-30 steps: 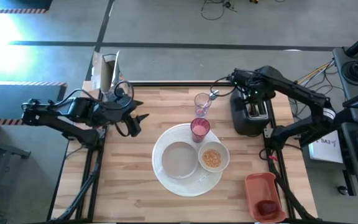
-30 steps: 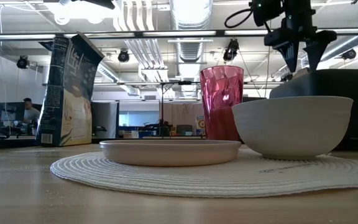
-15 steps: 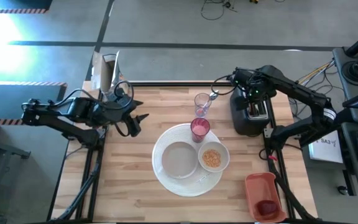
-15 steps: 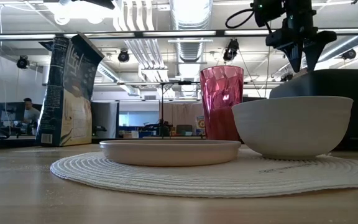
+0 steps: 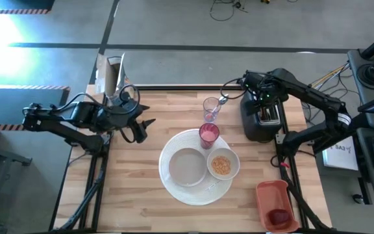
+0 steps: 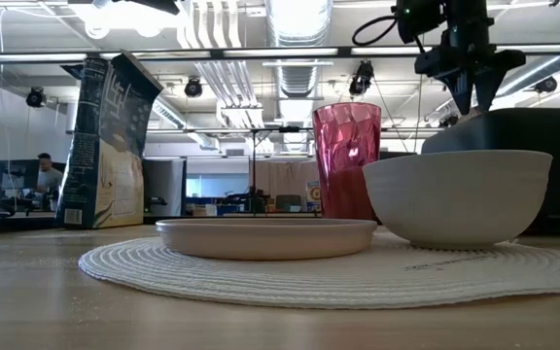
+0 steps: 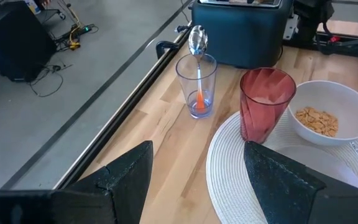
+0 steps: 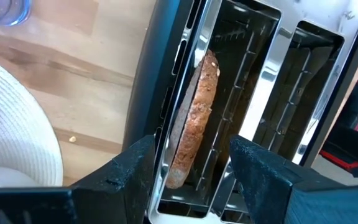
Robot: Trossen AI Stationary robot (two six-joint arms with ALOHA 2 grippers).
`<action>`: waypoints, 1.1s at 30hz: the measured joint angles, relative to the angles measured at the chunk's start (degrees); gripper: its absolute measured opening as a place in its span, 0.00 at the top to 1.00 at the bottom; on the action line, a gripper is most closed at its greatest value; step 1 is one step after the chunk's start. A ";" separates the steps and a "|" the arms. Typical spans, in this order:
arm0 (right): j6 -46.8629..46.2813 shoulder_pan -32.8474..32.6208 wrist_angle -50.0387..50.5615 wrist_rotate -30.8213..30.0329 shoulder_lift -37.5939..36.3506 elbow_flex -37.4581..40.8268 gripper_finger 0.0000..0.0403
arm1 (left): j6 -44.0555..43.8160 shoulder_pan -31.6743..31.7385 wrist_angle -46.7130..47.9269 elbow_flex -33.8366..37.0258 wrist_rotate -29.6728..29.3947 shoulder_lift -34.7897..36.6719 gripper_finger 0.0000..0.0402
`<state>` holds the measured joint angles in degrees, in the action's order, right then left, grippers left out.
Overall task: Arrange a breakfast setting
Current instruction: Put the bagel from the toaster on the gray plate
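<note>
The right tool [image 5: 265, 106] hangs directly over the black toaster [image 5: 261, 119] at the counter's [image 5: 141, 188] far right side, its fingers [image 8: 135, 171] spread on either side of the brown toast slice [image 8: 194, 118], which stands in one slot, not gripped. On the round mat sit the white plate [image 5: 188, 167], the small bowl [image 5: 223, 164] of cereal [image 5: 221, 165] and the pink cup [image 5: 208, 134]. The dark red fruit [image 5: 278, 216] lies in the orange tray [image 5: 265, 192]. The left tool [image 5: 145, 124] waits open and empty near the counter's left edge
</note>
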<state>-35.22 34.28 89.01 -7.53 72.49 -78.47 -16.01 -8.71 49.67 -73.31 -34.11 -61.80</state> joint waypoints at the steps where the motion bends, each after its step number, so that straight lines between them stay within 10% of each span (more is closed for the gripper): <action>1: -0.01 0.00 -0.06 0.00 0.00 0.13 0.51 | 0.03 0.00 -0.02 0.06 -0.01 0.00 0.41; 21: 1.44 0.00 -2.40 0.42 0.04 3.36 0.76 | 0.59 0.00 -1.29 3.05 -0.35 0.07 0.41; 33: 1.88 0.02 -2.60 1.29 -0.04 3.29 0.73 | 0.59 0.02 -1.25 3.03 -1.01 0.07 0.41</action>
<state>-33.34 34.30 86.41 -6.24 72.44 -75.18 -15.42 -8.69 48.42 -70.28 -35.11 -61.73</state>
